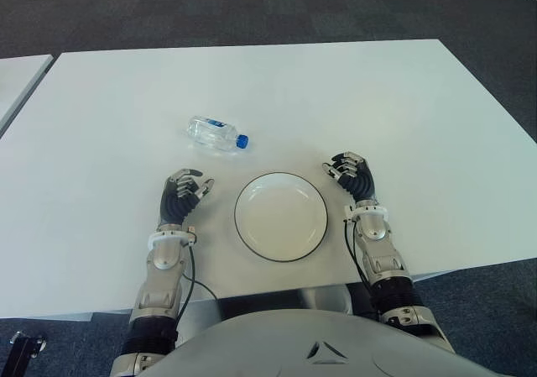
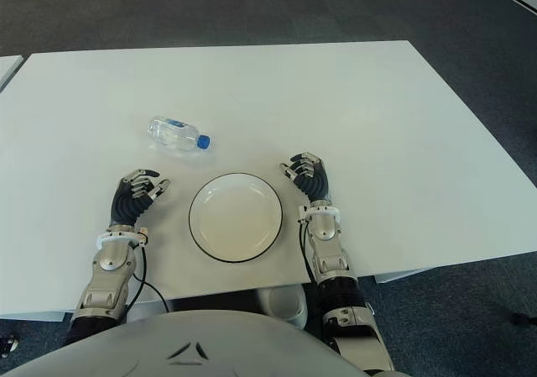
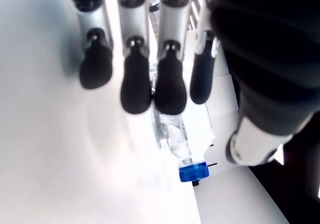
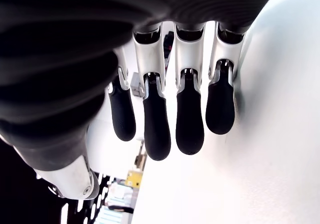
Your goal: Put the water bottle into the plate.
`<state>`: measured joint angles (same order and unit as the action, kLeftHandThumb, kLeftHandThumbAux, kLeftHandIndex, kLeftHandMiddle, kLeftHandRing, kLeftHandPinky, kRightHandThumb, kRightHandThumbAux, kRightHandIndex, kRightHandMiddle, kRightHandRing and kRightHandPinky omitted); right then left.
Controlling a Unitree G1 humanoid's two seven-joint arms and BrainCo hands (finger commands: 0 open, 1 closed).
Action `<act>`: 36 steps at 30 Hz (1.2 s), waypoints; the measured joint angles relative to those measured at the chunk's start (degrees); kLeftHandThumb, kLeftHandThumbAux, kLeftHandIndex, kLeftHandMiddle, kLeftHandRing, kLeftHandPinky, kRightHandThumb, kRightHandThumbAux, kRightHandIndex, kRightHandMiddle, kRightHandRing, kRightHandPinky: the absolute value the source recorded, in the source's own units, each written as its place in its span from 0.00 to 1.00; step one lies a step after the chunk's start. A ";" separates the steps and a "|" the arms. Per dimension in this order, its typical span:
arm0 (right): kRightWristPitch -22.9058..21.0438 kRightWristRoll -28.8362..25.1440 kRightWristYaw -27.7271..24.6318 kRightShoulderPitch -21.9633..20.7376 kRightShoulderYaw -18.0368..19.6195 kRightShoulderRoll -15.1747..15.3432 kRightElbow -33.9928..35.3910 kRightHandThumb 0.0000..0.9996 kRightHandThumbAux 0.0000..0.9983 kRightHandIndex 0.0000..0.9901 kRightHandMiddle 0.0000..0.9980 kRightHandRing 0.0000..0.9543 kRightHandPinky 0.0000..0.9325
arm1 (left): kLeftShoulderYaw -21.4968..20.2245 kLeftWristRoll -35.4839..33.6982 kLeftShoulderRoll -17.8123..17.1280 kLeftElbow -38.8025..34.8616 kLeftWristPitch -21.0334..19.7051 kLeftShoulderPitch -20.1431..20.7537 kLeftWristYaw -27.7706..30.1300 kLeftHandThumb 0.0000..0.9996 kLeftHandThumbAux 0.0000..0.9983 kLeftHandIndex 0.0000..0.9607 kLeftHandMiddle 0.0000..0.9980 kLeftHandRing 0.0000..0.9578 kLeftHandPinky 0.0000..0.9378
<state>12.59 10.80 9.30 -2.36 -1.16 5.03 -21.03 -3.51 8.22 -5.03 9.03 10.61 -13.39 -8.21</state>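
My left hand [image 1: 183, 196] hovered low over the white table [image 1: 403, 108] just left of the plate [image 1: 280, 217], fingers [image 3: 136, 87] loosely curled and holding nothing; from my left wrist, the four dark fingertips hung in a row with the thumb set apart and open space between them; beyond those tips the water bottle [image 1: 216, 133] showed, its blue cap [image 3: 193, 172] toward the right. My right hand [image 1: 352, 175] sat just right of the plate, likewise relaxed and empty; its own wrist camera showed four black-padded fingers side by side, slightly bent, closing on nothing but bare tabletop.

Between the two hands lay the round white plate with its thin dark rim, close to the table's near edge and bearing nothing; neither hand touched it. The water bottle, clear with a blue cap and a small blue label, lay on its side on the table beyond the plate and a little to its left, well apart from the left hand's fingertips; its cap pointed toward the right; it was outside the plate and ungrasped. Past the table's far edge stretched dark grey carpet [image 1: 252, 7]; the corner of a second white table [image 1: 17, 75] showed at far left.
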 measured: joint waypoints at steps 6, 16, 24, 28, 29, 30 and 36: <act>0.12 0.00 -0.01 -0.02 0.00 0.02 -0.09 0.70 0.73 0.43 0.58 0.63 0.66 | 0.00 -0.37 -0.01 -0.01 -0.01 0.00 0.00 0.71 0.72 0.46 0.73 0.73 0.74; 0.53 0.03 0.01 -0.05 -0.01 0.14 -0.45 0.70 0.73 0.43 0.58 0.63 0.66 | -0.16 -1.10 -0.02 -1.93 -2.81 0.78 0.29 0.71 0.72 0.45 0.71 0.71 0.71; 0.85 0.03 -0.04 -0.21 -0.04 0.22 -0.84 0.70 0.73 0.43 0.58 0.63 0.66 | -0.19 2.74 -1.54 -6.23 -6.15 3.59 -0.54 0.71 0.72 0.45 0.71 0.72 0.72; 0.90 0.02 -0.06 -0.23 -0.03 0.22 -0.85 0.70 0.73 0.43 0.58 0.63 0.65 | 0.00 7.44 -2.95 -6.74 -6.10 5.74 -3.57 0.71 0.72 0.45 0.72 0.73 0.73; 0.89 0.03 -0.04 -0.23 -0.03 0.22 -0.86 0.70 0.73 0.43 0.58 0.63 0.65 | 0.16 9.17 -3.43 -6.28 -5.99 6.56 -4.69 0.71 0.72 0.45 0.72 0.73 0.73; 0.89 0.03 -0.02 -0.25 -0.04 0.21 -0.86 0.70 0.73 0.43 0.58 0.63 0.66 | 0.29 10.60 -3.93 -5.70 -5.92 7.43 -5.76 0.71 0.72 0.45 0.72 0.73 0.73; 0.73 0.17 0.17 -0.34 -0.11 0.15 -0.86 0.70 0.73 0.43 0.58 0.63 0.65 | 2.61 20.36 -8.25 0.85 -5.59 13.89 -12.99 0.71 0.72 0.45 0.74 0.76 0.76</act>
<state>13.32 10.97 9.47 -2.70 -1.27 5.18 -21.89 -0.91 28.58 -13.28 9.88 5.02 0.49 -21.20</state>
